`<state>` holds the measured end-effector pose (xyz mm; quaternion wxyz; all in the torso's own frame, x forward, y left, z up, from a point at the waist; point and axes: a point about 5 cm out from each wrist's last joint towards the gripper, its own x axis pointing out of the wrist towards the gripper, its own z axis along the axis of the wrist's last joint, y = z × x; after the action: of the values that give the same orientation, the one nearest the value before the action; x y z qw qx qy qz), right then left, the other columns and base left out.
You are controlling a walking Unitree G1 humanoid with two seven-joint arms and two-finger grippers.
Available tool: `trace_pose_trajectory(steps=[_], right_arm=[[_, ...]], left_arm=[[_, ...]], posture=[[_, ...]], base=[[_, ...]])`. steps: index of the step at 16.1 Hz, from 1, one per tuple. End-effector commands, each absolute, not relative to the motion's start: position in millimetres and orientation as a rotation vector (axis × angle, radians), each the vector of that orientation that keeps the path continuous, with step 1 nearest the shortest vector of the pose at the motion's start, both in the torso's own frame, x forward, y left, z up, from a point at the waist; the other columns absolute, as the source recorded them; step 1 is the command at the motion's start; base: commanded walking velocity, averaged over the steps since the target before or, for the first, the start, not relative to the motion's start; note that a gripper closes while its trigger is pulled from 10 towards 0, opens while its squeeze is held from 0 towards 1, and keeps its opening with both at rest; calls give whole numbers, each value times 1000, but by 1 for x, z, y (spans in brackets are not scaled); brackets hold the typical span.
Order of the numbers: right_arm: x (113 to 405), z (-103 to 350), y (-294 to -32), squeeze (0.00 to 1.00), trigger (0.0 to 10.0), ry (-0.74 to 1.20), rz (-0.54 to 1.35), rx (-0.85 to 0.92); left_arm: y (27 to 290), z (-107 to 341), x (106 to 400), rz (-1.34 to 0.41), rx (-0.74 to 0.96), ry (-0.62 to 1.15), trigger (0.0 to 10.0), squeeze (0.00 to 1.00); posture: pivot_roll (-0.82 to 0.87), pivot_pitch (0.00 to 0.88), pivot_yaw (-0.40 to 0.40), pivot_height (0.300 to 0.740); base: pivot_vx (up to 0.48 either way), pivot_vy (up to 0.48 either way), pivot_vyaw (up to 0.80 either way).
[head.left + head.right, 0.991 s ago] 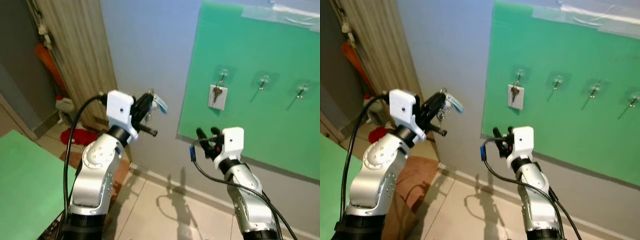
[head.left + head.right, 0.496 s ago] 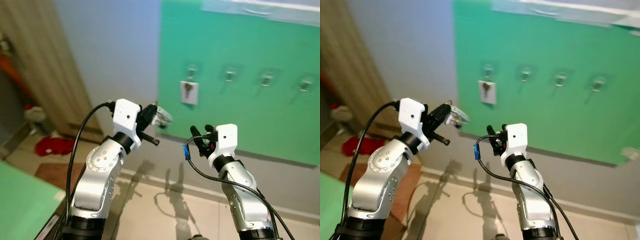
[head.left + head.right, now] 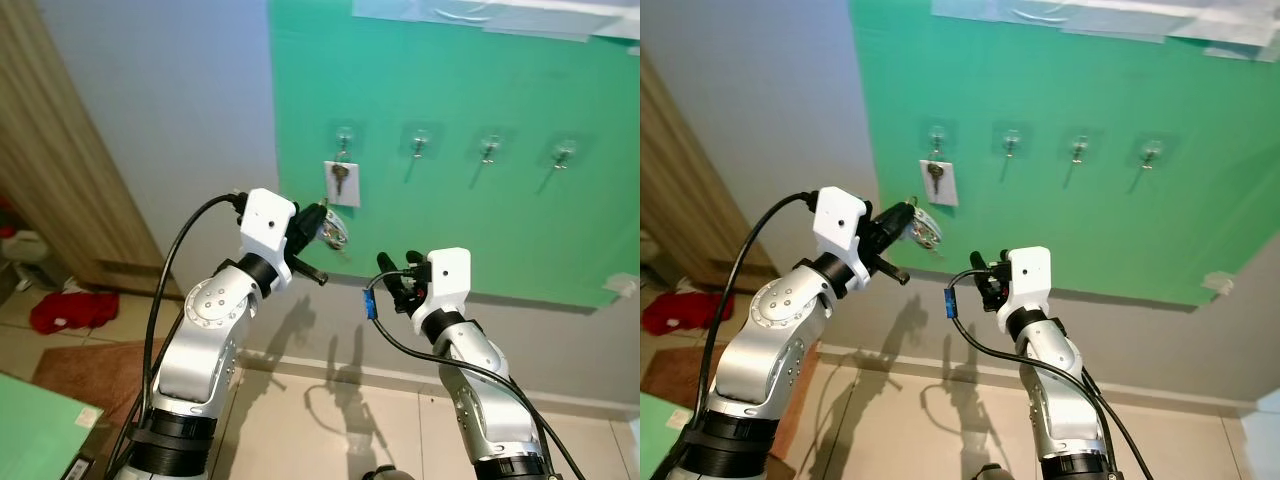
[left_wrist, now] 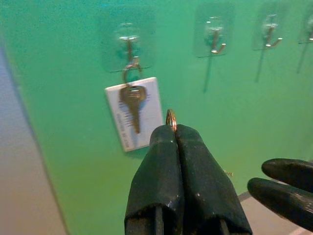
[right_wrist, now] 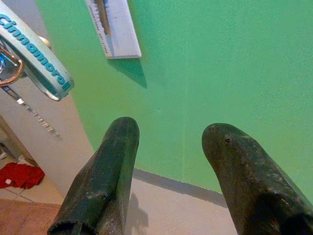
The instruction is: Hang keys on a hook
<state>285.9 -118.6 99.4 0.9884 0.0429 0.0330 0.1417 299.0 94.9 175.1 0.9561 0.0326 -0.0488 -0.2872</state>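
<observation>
left gripper point(image 4: 175, 128) pinching keys point(image 3: 334, 229)

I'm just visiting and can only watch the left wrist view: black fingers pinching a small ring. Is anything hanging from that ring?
Observer: Yes. The left gripper holds keys with a pale blue strap.
Operator: Is the other arm helping?
Observer: No. The right gripper hovers open, lower down, apart from the keys.
Operator: What's on the floor?
Observer: A red cloth lies off to the robot's left.
</observation>
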Motion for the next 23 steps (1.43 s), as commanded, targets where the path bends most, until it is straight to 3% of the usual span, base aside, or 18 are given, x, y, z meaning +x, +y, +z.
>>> trace_pose_trajectory(steps=[1, 5, 12, 16, 23], right_arm=[[287, 103, -117, 0, 10000, 58, 288, 92], [287, 103, -116, 0, 10000, 64, 289, 93], [288, 102, -114, 0, 10000, 69, 296, 68], [287, 104, -112, 0, 10000, 52, 308, 70], [287, 103, -110, 0, 10000, 56, 332, 65]], left_arm=[[92, 175, 297, -613, 67, -107, 0, 0], [91, 176, 296, -621, 63, -114, 0, 0], [99, 176, 302, -557, 70, -106, 0, 0], [99, 178, 304, -548, 71, -109, 0, 0], [99, 180, 306, -537, 78, -120, 0, 0]], posture=[[-85, 0, 35, 707], [-82, 0, 33, 707], [-83, 0, 32, 707], [-83, 0, 36, 707], [-82, 0, 33, 707]], base=[[0, 0, -569], [0, -480, -575], [0, 0, -610], [212, 0, 0], [266, 400, 0]])
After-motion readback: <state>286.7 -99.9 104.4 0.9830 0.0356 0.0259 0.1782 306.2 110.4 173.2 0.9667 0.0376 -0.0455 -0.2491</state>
